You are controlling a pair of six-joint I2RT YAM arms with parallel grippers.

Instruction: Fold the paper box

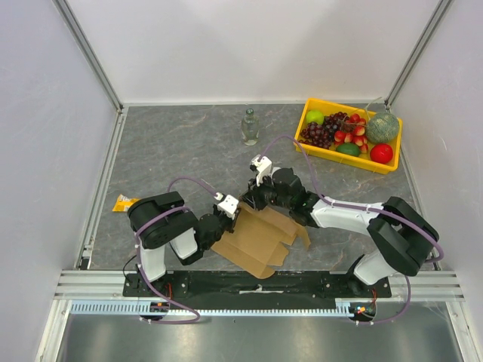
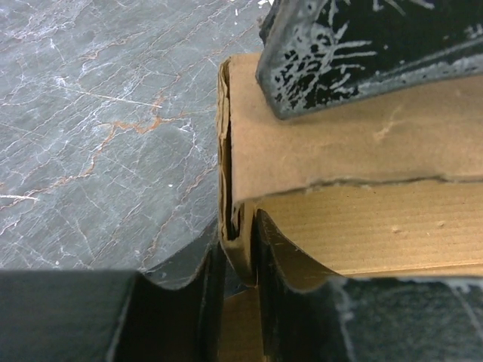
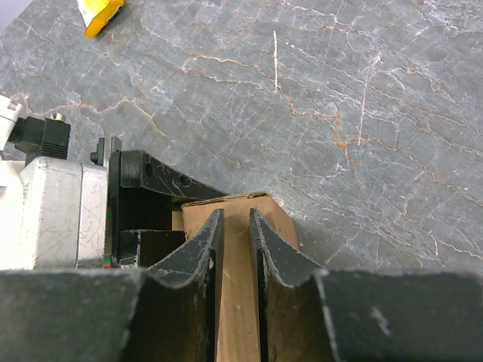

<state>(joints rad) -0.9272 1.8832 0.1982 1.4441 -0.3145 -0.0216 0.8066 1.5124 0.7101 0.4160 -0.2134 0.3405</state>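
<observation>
The paper box (image 1: 256,241), brown corrugated cardboard, lies partly folded at the near middle of the table, with flaps spread toward the right. My left gripper (image 1: 232,213) is at its far left corner. In the left wrist view its jaws (image 2: 238,226) close on either side of a doubled upright wall of the box (image 2: 362,151). My right gripper (image 1: 251,197) reaches in from the right at the same corner. Its jaws (image 3: 235,213) stand narrow with the cardboard wall (image 3: 240,302) filling the gap between them. One of its fingers (image 2: 362,53) rests over the cardboard.
A yellow tray (image 1: 313,113) of fruit sits at the back right. A glass bottle (image 1: 250,127) stands at the back middle. A small yellow packet (image 1: 123,202) lies at the left edge, and shows as the yellow packet (image 3: 102,15) in the right wrist view.
</observation>
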